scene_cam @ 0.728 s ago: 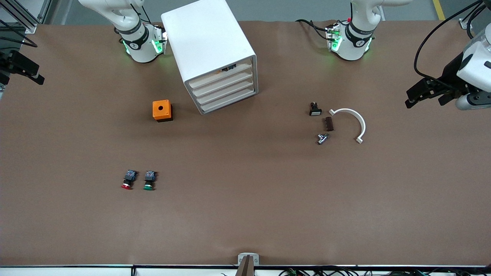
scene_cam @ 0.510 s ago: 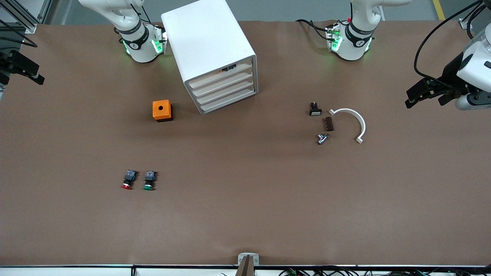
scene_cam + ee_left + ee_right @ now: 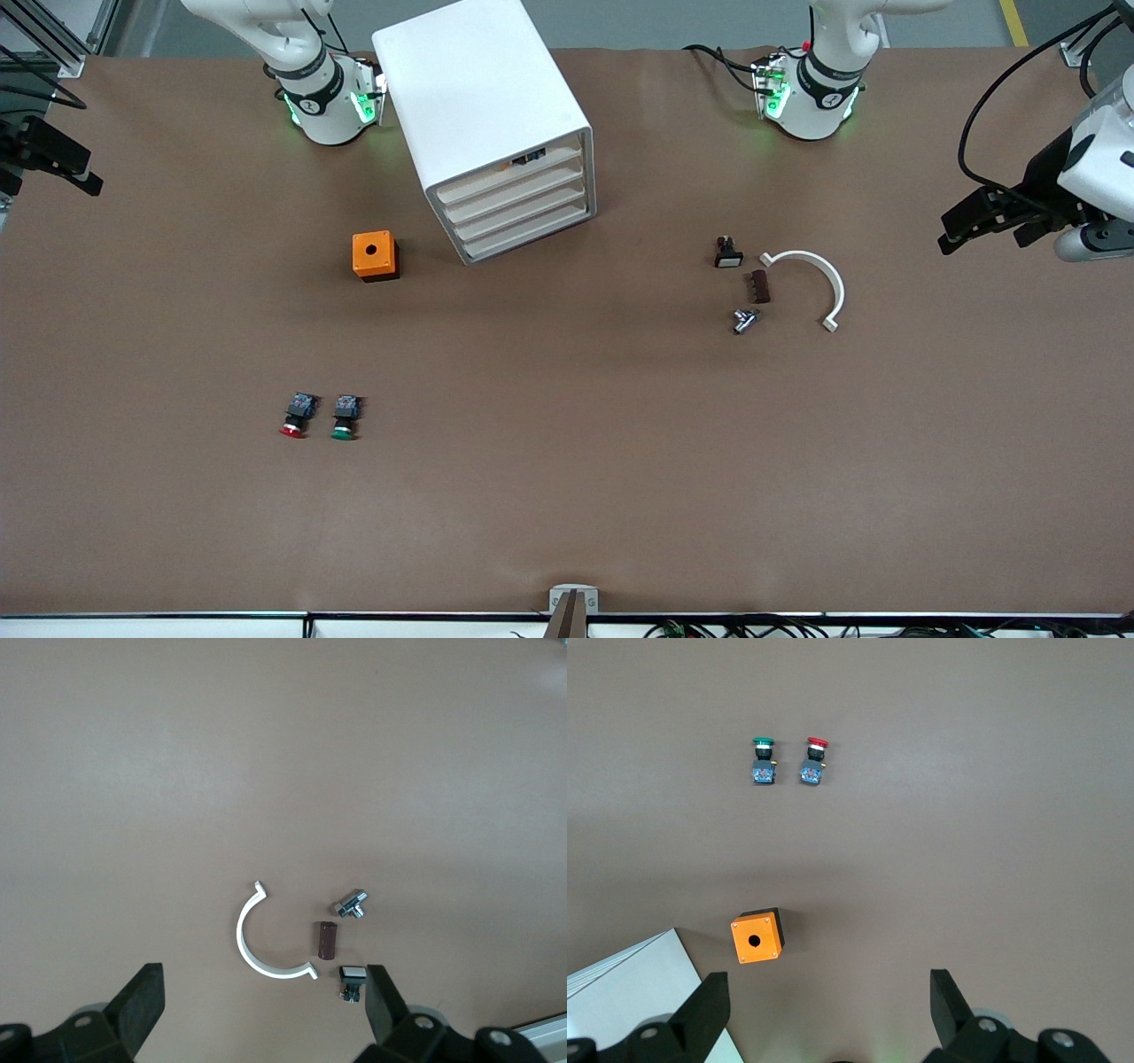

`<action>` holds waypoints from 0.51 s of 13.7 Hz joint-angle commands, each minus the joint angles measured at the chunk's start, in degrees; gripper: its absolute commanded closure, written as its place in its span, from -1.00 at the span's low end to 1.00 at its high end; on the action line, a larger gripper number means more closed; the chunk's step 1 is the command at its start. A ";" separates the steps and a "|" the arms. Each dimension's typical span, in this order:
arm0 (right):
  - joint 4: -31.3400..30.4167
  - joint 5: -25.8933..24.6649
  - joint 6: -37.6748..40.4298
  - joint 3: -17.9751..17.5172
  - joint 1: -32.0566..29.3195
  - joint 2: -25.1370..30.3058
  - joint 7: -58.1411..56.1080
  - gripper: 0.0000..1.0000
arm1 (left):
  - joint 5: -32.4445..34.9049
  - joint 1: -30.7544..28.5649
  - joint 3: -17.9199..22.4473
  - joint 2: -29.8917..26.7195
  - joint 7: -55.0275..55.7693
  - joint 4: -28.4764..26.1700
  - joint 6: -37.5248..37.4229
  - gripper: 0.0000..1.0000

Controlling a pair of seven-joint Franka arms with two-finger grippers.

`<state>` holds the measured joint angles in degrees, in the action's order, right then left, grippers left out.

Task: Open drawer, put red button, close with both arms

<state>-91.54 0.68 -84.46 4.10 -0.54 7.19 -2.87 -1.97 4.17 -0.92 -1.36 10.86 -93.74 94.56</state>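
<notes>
I see drawer (image 3: pixel 519 189) shut, facing left pincer (image 3: pixel 979 218); both pincers spread, empty; right pincer (image 3: pixel 55 159) nearer red button (image 3: pixel 296 416)

Left arm: rises from your base at the table's top edge and reaches out to the left arm's end of the table. Left gripper (image 3: pixel 983 226) (image 3: pixel 263 1014): raised over bare table there, fingers spread wide, nothing held.

Right gripper (image 3: pixel 55 168) (image 3: pixel 828 1010): raised at the right arm's end of the table, fingers spread wide, nothing held.
</notes>
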 commanded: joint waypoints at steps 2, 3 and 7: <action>-1.45 -0.50 0.00 -0.85 -1.31 1.52 -0.91 -1.00 | 0.30 0.14 -0.05 3.29 -0.31 0.40 -0.60 -0.99; -1.45 -0.59 0.00 -0.85 -1.31 1.52 -0.91 -1.00 | 0.30 0.31 -0.13 4.25 -0.23 0.40 -1.04 -0.99; -1.45 -0.59 -0.09 -0.85 -1.31 1.52 -0.99 -1.00 | 0.30 2.07 -1.80 9.69 0.56 0.31 -1.92 -0.99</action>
<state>-91.57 0.68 -84.44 4.11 -0.54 7.18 -2.88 -1.97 5.16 -1.79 5.81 10.87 -94.20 93.97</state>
